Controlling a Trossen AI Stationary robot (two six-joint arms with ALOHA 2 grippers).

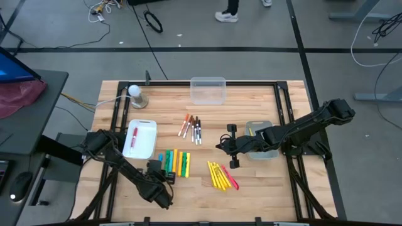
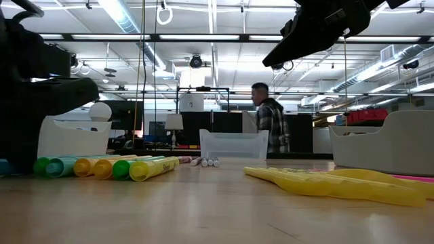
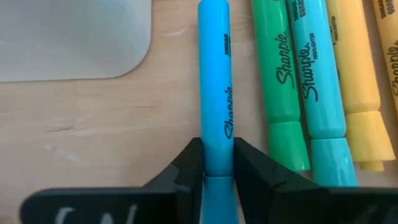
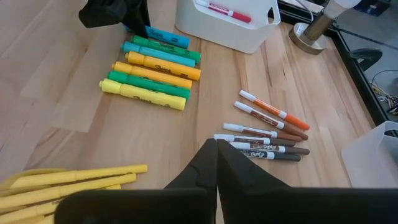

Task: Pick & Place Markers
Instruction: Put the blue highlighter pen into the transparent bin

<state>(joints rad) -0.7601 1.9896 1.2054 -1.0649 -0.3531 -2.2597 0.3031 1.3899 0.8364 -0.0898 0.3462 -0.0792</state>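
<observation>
Chunky markers (image 1: 178, 163) lie in a row on the table near the white tray (image 1: 149, 129), which holds a red-capped white marker (image 1: 134, 137). My left gripper (image 3: 217, 171) is at the row's left end, shut on a blue marker (image 3: 214, 81). Thin white markers (image 1: 191, 129) lie mid-table. Slim yellow and red ones (image 1: 221, 176) lie nearer the near edge. My right gripper (image 4: 216, 152) is shut and holds nothing; it hovers above the table between the thin markers (image 4: 264, 134) and the slim yellow ones (image 4: 68, 180). My left gripper pinches the blue marker between its two fingers, one on each side, at the seam between barrel and cap (image 3: 217, 173) near the marker's near end. The fingers come slanting down from the near side. The marker lies level beside the green one (image 3: 280, 81); whether it is off the table I cannot tell.
A grey bin (image 1: 264, 150) sits under my right arm and holds something yellow. A clear container (image 1: 208, 90) stands at the far edge, with a white-ball lamp (image 1: 137, 94) at the far left. Bare wood lies between the marker groups. A person (image 2: 270, 125) stands beyond the table.
</observation>
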